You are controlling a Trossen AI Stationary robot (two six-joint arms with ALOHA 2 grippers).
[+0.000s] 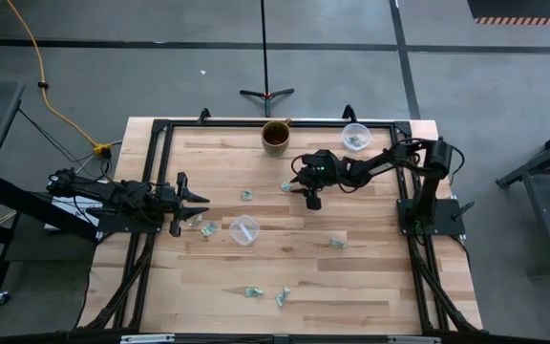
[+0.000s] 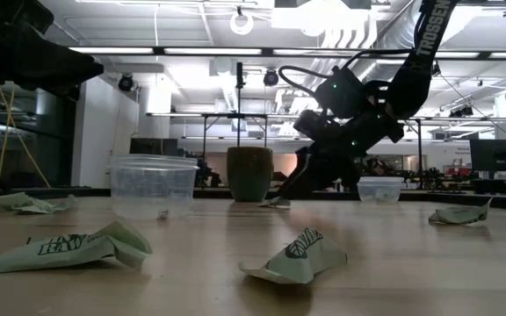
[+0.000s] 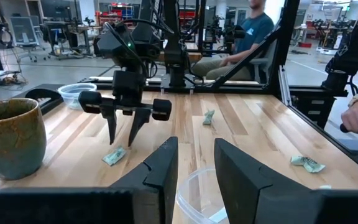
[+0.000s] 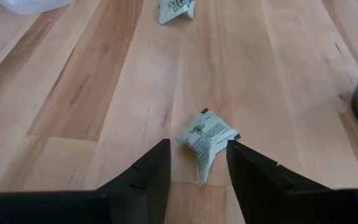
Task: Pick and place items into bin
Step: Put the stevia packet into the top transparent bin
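Several small crumpled green-and-white wrappers lie flat on the wooden table (image 1: 370, 277). My right gripper (image 4: 194, 168) is open and points down at one wrapper (image 4: 205, 140), a finger on either side of it and no touch showing. This wrapper lies near the table's middle (image 1: 285, 187), in front of the brown mug (image 1: 276, 137). My left gripper (image 1: 199, 204) is open and empty at the left edge, next to two wrappers (image 1: 203, 225) and close to a clear cup (image 1: 243, 229). A second clear cup (image 1: 355, 137), at the far right, holds green pieces.
Other wrappers lie at the middle left (image 1: 246, 195), right of centre (image 1: 337, 242) and near the front edge (image 1: 254, 291) (image 1: 283, 296). A black frame rims the table. A seated person (image 3: 253, 31) shows beyond the table's right side.
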